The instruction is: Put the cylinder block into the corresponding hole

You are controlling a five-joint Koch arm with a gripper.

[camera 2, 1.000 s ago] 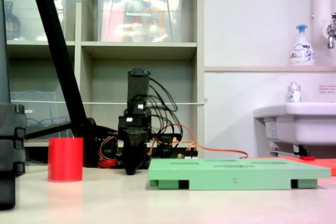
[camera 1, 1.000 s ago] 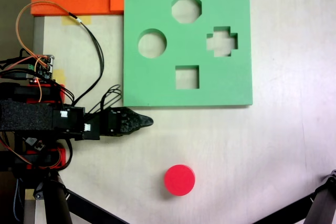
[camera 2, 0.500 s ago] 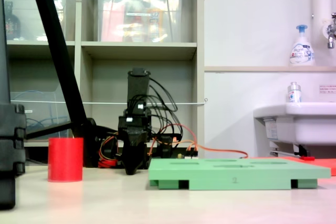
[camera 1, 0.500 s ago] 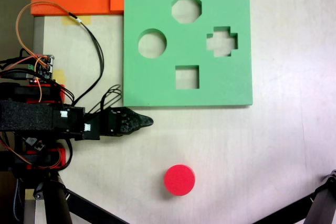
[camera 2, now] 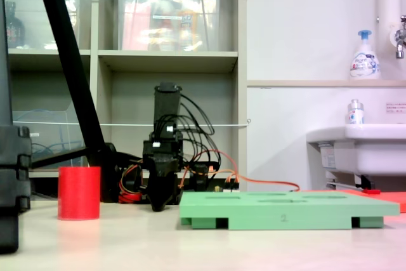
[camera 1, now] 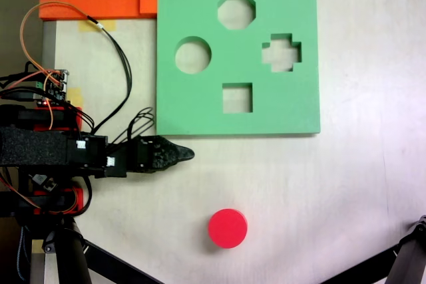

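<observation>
One tip visible on fingers; spread unclear; cylinder block apart from them.

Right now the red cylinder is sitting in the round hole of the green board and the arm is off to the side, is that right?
Not quite. The red cylinder stands on the bare table, apart from the green board; its round hole is empty, as the fixed view from above shows. The arm is indeed off to the side.
</observation>
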